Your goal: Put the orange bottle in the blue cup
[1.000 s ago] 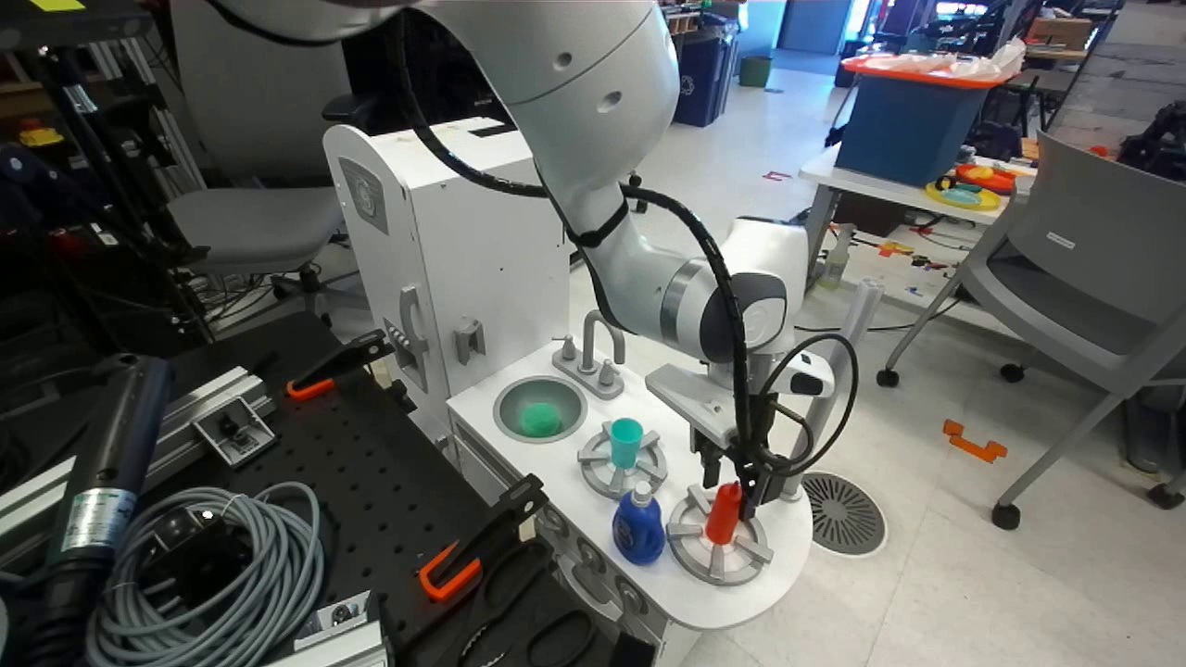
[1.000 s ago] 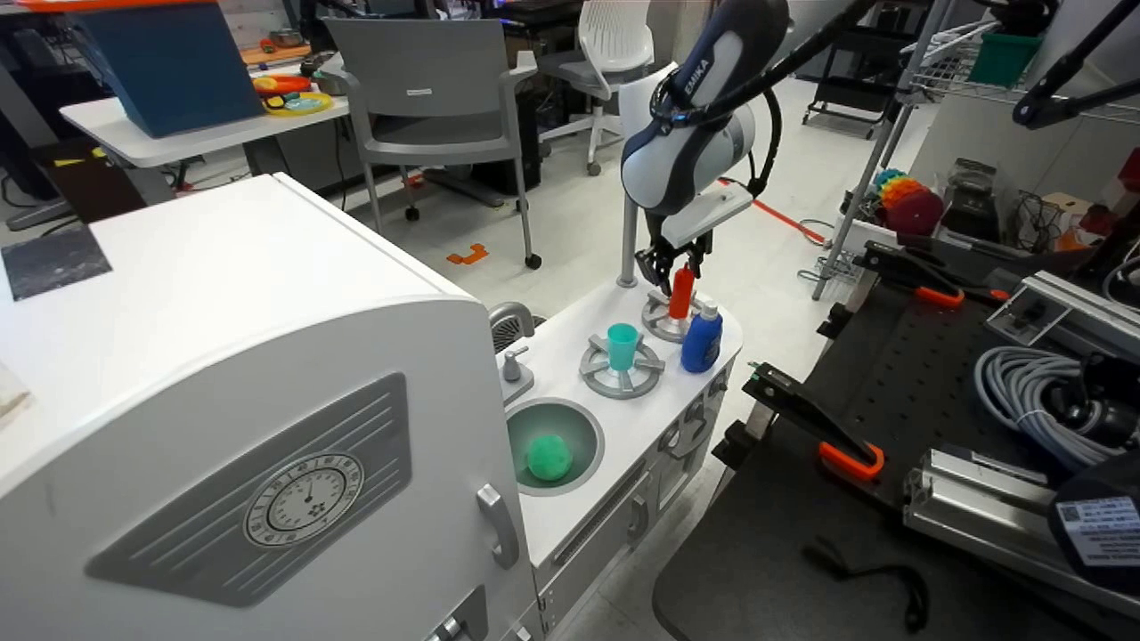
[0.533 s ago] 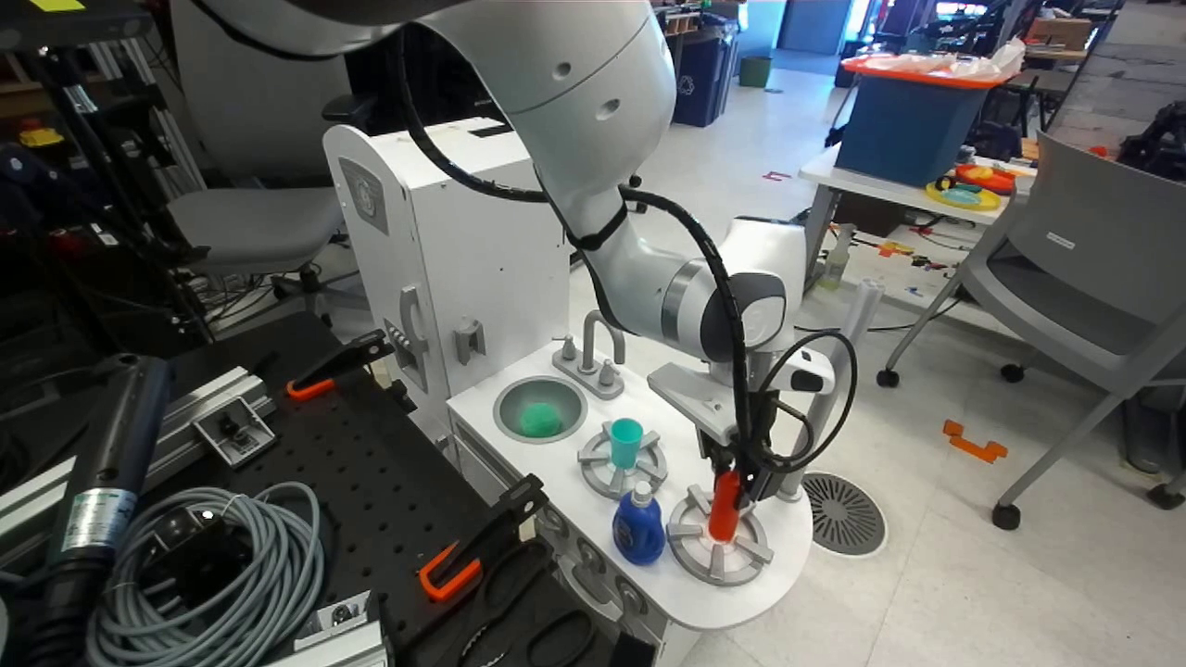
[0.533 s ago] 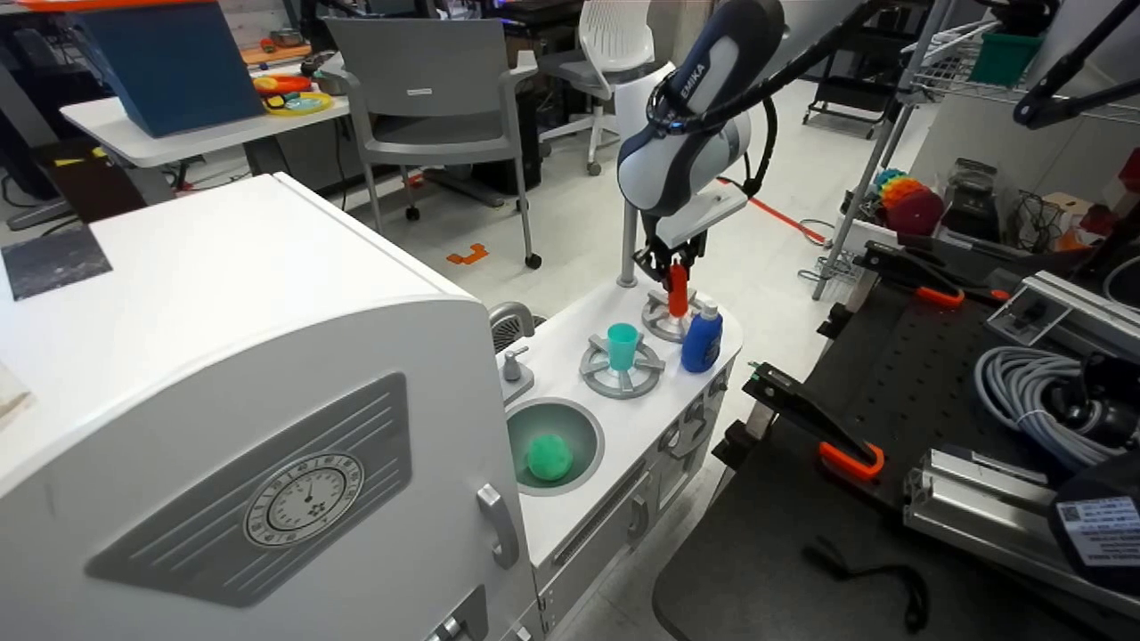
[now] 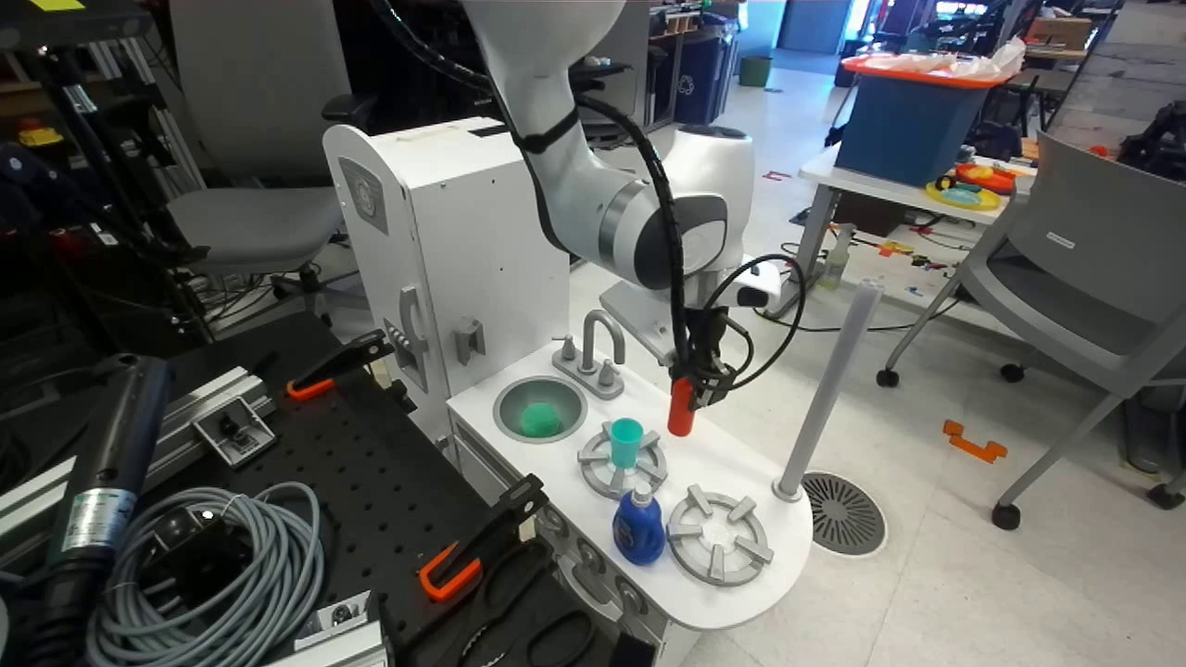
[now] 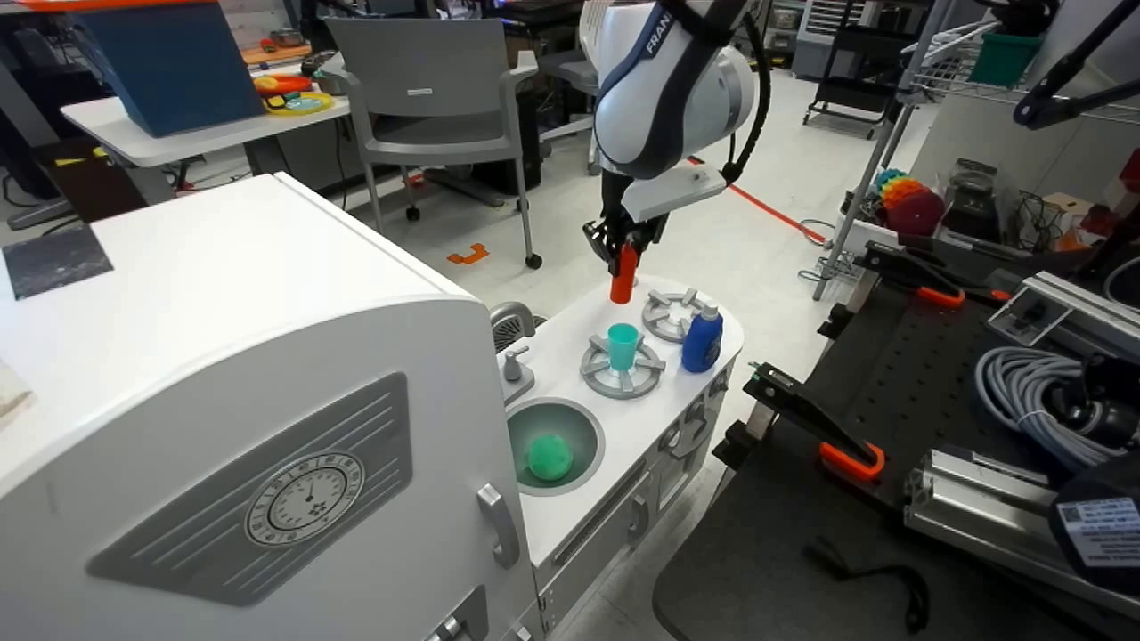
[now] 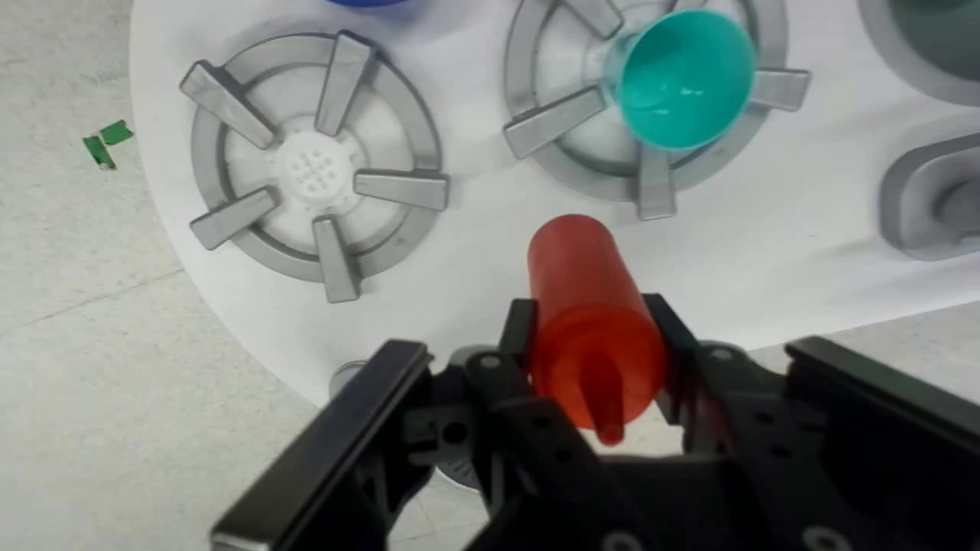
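The orange bottle (image 5: 681, 415) is red-orange and slim. It hangs in the air above the white counter in both exterior views (image 6: 622, 283). My gripper (image 7: 593, 329) is shut on it, with one finger on each side of its upper body; the nozzle points back toward the wrist camera. The bottle is slightly tilted. The blue cup (image 5: 625, 445) is teal and stands upright on a grey burner, also in an exterior view (image 6: 622, 347). In the wrist view the cup's open mouth (image 7: 687, 84) faces up, above and right of the bottle. The bottle is apart from the cup.
A blue detergent bottle (image 5: 638, 525) stands between the cup's burner and the bare burner (image 5: 720, 537). A sink (image 5: 508, 408) with a green ball (image 5: 540, 420) and a faucet (image 5: 602, 338) lie beyond the cup. A grey post (image 5: 827, 398) rises at the counter's edge.
My gripper has closed on the orange bottle, lifted it off its burner and carried it toward the cup's side of the counter. The cup and blue detergent bottle have not moved.
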{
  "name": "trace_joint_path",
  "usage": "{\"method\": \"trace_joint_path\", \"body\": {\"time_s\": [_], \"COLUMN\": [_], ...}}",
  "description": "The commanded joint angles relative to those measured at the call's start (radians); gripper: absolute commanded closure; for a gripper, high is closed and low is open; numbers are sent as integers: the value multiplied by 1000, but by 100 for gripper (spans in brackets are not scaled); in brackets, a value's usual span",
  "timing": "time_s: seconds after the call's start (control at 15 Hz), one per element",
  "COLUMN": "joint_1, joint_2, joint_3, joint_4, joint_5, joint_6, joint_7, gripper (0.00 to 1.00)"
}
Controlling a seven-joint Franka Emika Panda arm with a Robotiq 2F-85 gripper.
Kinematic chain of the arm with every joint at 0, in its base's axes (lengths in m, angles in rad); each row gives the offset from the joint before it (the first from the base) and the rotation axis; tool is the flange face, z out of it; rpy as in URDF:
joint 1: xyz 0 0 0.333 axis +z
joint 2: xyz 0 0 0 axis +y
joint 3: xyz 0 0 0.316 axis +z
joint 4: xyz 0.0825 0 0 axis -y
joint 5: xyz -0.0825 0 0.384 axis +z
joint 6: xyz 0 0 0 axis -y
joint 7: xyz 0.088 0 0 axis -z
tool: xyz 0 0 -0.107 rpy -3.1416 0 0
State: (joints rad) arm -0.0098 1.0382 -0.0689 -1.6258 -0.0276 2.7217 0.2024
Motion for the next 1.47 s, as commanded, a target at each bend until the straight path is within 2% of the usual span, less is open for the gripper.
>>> {"method": "trace_joint_path", "body": {"time_s": [0.0,0.27,0.53,0.93,1.4], "joint_1": [-12,-19,-15,-1,38], "joint_2": [-139,-201,-217,-201,-129], "joint_3": [56,95,100,76,12], "joint_4": [-222,-345,-379,-340,-246], "joint_5": [41,60,71,68,53], "joint_6": [109,152,162,144,117], "joint_7": [-49,-65,-65,-49,-20], "gripper": [88,88,88,88,88]}}
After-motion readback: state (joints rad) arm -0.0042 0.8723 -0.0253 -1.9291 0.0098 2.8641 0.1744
